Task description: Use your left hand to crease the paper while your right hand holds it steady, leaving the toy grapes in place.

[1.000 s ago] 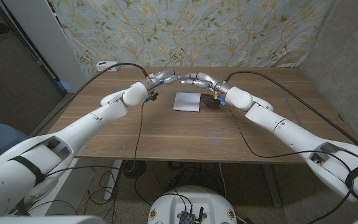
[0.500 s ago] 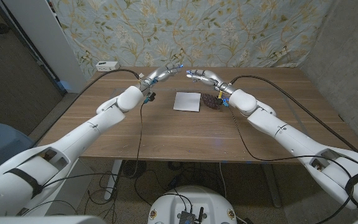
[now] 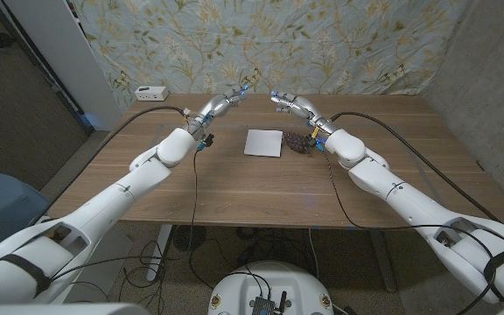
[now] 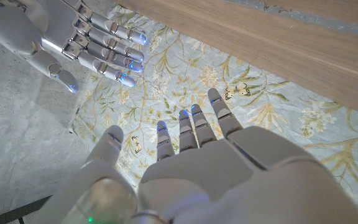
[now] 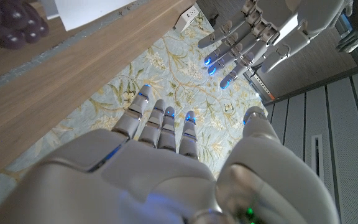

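**Both hands raised at the far edge, paper untouched**

We see the left hand (image 3: 225, 101) lifted above the far part of the wooden table (image 3: 147, 192), its fingers spread and straight, holding nothing. The right hand (image 3: 289, 103) hangs opposite it, likewise spread with nothing in its grasp. The two hands face each other with a gap between their fingertips, both in front of the floral curtain (image 3: 322, 44).

In the left wrist view we look along the palm of the left hand (image 4: 197, 168) with fingers apart, and the right hand (image 4: 61, 31) shows across from it, fingers extended. The right wrist view gives the mirror of this: the right hand (image 5: 166, 162) open-fingered, the left hand (image 5: 272, 31) beyond it.

The paper (image 3: 263, 143) lies flat on the table, nearer the robot than both hands and touched by neither. The toy grapes (image 3: 297, 143) sit just beside the paper's right edge (we cannot tell whether they touch it). A small white box (image 3: 151, 93) rests at the table's far left corner.
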Tool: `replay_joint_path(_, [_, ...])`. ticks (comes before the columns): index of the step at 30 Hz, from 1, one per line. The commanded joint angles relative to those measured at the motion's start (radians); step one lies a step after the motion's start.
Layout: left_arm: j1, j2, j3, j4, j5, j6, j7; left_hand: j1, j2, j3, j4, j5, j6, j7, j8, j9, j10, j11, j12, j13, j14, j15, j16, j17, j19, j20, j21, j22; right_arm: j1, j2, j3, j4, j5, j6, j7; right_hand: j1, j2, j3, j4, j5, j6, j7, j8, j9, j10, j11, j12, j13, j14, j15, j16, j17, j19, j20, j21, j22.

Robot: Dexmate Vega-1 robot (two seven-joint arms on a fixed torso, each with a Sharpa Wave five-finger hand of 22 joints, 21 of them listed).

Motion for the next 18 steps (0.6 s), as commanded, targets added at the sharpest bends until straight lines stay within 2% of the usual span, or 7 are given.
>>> replay_joint_path(1, [0.038, -0.009, -0.039, 0.039, -0.076, -0.082, -0.019, -0.003, -0.013, -0.007, -0.003, 0.0, -0.008, -0.005, 0.008, -0.001, -0.011, 0.002, 0.002, 0.0, -0.023, -0.01, -0.003, -0.001, -0.008, -0.015, -0.006, 0.002, -0.033, 0.022, 0.037, 0.002, 0.087, 0.023, -0.017, -0.008, -0.004, -0.007, -0.002, -0.003, 0.008, 0.002, 0.011, 0.003, -0.005, 0.005, 0.002, 0.001, -0.002, 0.001, 0.001, 0.002, -0.002, -0.003, -0.002, 0.003])
replay_joint_path(5, [0.046, -0.022, -0.059, 0.056, -0.129, -0.103, -0.03, -0.002, -0.013, -0.009, -0.006, 0.001, -0.003, -0.002, 0.012, -0.002, -0.011, 0.003, 0.005, -0.001, -0.024, -0.016, 0.001, -0.002, -0.026, -0.031, -0.016, 0.002, -0.043, 0.025, 0.048, -0.018, 0.082, 0.022, -0.051, -0.01, -0.004, -0.009, -0.002, -0.003, 0.016, 0.005, 0.017, 0.003, 0.008, 0.012, 0.009, 0.0, 0.003, 0.001, 0.005, 0.002, 0.001, -0.008, -0.001, 0.003])
replay_joint_path(10, [0.044, -0.037, -0.077, 0.097, -0.188, -0.143, -0.059, 0.0, -0.011, -0.008, -0.007, 0.001, -0.003, -0.001, 0.012, -0.002, -0.007, 0.006, 0.009, -0.001, -0.022, -0.018, 0.004, -0.003, -0.029, -0.029, -0.019, 0.002, -0.058, 0.028, 0.059, -0.039, 0.087, 0.012, -0.081, -0.012, -0.005, -0.01, -0.003, -0.003, 0.022, 0.006, 0.02, 0.002, 0.014, 0.01, 0.012, 0.0, 0.01, 0.002, 0.008, 0.001, 0.006, -0.012, 0.001, 0.003])
replay_joint_path(12, [0.045, -0.044, -0.084, 0.114, -0.219, -0.158, -0.078, 0.002, -0.009, -0.008, -0.009, 0.002, 0.006, 0.007, 0.016, -0.002, -0.003, 0.008, 0.011, -0.002, -0.02, -0.019, 0.005, -0.004, -0.027, -0.029, -0.019, 0.002, -0.063, 0.035, 0.067, -0.023, 0.099, 0.041, -0.082, -0.013, -0.004, -0.011, -0.003, -0.003, 0.034, 0.007, 0.025, 0.002, 0.026, 0.011, 0.017, -0.001, 0.019, 0.004, 0.012, 0.001, 0.015, -0.008, 0.005, 0.003])
replay_joint_path(13, [0.047, -0.045, -0.088, 0.118, -0.231, -0.164, -0.084, 0.003, -0.007, -0.007, -0.01, 0.002, 0.015, 0.018, 0.02, -0.002, 0.0, 0.01, 0.013, -0.002, -0.019, -0.019, 0.007, -0.005, -0.026, -0.029, -0.02, 0.002, -0.069, 0.032, 0.071, -0.03, 0.091, 0.04, -0.097, -0.013, -0.001, -0.011, -0.006, -0.002, 0.063, 0.01, 0.035, 0.002, 0.058, 0.018, 0.029, -0.002, 0.042, 0.005, 0.021, 0.0, 0.031, -0.004, 0.01, 0.003])
replay_joint_path(16, [0.058, -0.039, -0.099, 0.121, -0.239, -0.177, -0.083, 0.008, -0.001, -0.005, -0.014, 0.002, 0.033, 0.046, 0.024, -0.002, 0.017, 0.016, 0.02, -0.003, -0.005, -0.025, 0.013, -0.006, -0.015, -0.035, -0.02, 0.002, -0.092, 0.019, 0.084, -0.067, 0.073, 0.018, -0.145, -0.013, -0.002, -0.012, -0.008, -0.003, 0.083, 0.014, 0.04, 0.001, 0.073, 0.021, 0.032, -0.002, 0.057, 0.002, 0.026, -0.001, 0.04, -0.006, 0.013, 0.003])
replay_joint_path(18, [0.066, -0.031, -0.105, 0.116, -0.242, -0.167, -0.08, 0.009, 0.001, -0.005, -0.015, 0.002, 0.035, 0.053, 0.023, -0.002, 0.021, 0.017, 0.022, -0.003, -0.001, -0.027, 0.014, -0.006, -0.012, -0.035, -0.02, 0.002, -0.108, 0.013, 0.091, -0.09, 0.058, 0.008, -0.178, -0.013, -0.002, -0.012, -0.009, -0.003, 0.085, 0.016, 0.04, 0.001, 0.075, 0.022, 0.033, -0.003, 0.059, 0.003, 0.026, -0.001, 0.041, -0.007, 0.013, 0.003])
